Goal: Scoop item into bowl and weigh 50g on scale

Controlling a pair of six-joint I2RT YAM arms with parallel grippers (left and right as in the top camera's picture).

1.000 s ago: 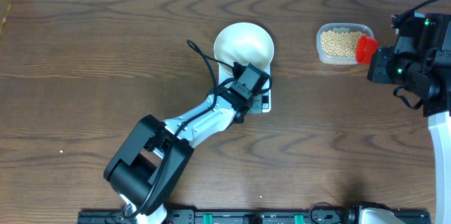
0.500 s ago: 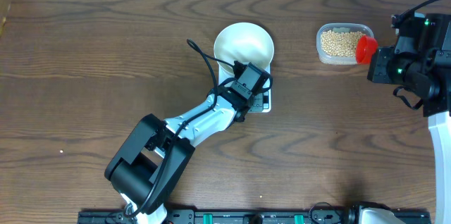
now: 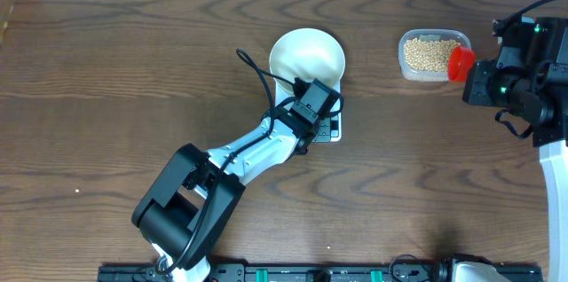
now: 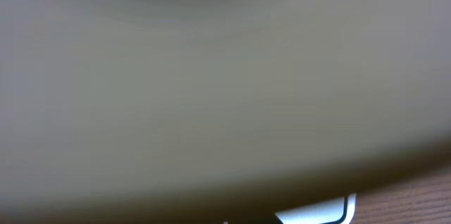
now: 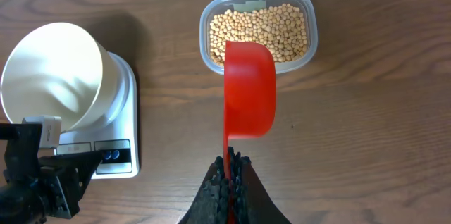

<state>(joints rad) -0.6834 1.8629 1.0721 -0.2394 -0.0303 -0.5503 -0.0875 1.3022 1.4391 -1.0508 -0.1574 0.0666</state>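
Note:
The white bowl (image 3: 307,55) stands on the small white scale (image 3: 334,129), and its inside is bare (image 5: 49,76). My left gripper (image 3: 316,97) is pressed on the scale's buttons, in front of the bowl. In the left wrist view the bowl's wall (image 4: 211,76) fills the picture and hides the fingers; only a corner of the scale (image 4: 317,215) shows. The pale-tan beans (image 5: 261,30) lie in a clear plastic tub (image 3: 430,54). My right gripper (image 5: 230,164) is shut on the handle of an empty red scoop (image 5: 249,90), held over the tub's near edge (image 3: 460,60).
The left arm (image 3: 240,158) stretches from its base (image 3: 182,211) across the table's middle, and a black cable (image 3: 253,65) loops beside the bowl. A black rail (image 3: 311,273) runs along the front edge. Bare wood lies between scale and tub (image 5: 169,111).

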